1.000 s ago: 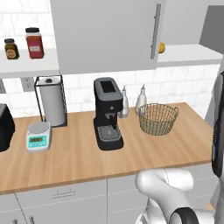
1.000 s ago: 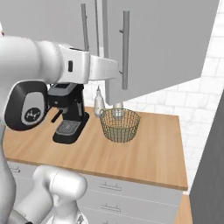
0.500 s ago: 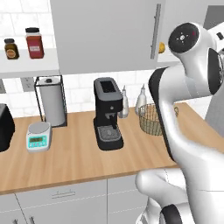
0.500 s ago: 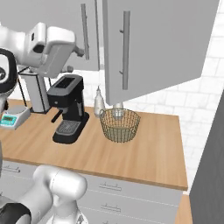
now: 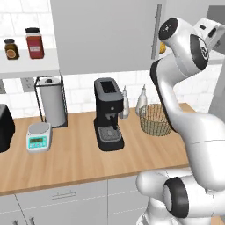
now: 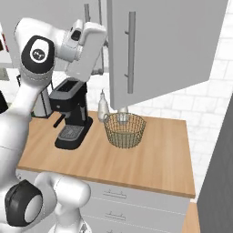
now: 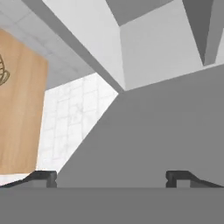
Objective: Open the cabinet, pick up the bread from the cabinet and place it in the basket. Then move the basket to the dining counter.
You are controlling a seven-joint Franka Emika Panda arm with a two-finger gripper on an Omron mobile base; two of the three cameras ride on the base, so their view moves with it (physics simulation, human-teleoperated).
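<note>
**Up by the wall cabinet, jaws spread wide**

Between my two dark fingertips (image 7: 43, 177) nothing is sitting; my gripper (image 7: 111, 179) is standing wide open, pinching nothing, and facing flat grey panels at an angle. I am hanging high beside the wall cabinet with flat light-grey doors (image 6: 164, 45), whose right door with its long silver bar handle (image 6: 131, 52) is swinging out over the counter. A small yellow-orange lump of bread (image 5: 162, 46) is peeking out just behind my white arm, inside the cabinet. Below, the round tan-bronze wire-mesh basket (image 6: 124, 130) is resting on the light-wood counter (image 6: 150, 159), near two pale bottles (image 5: 132, 102) and the black coffee machine (image 5: 108, 113).
</note>
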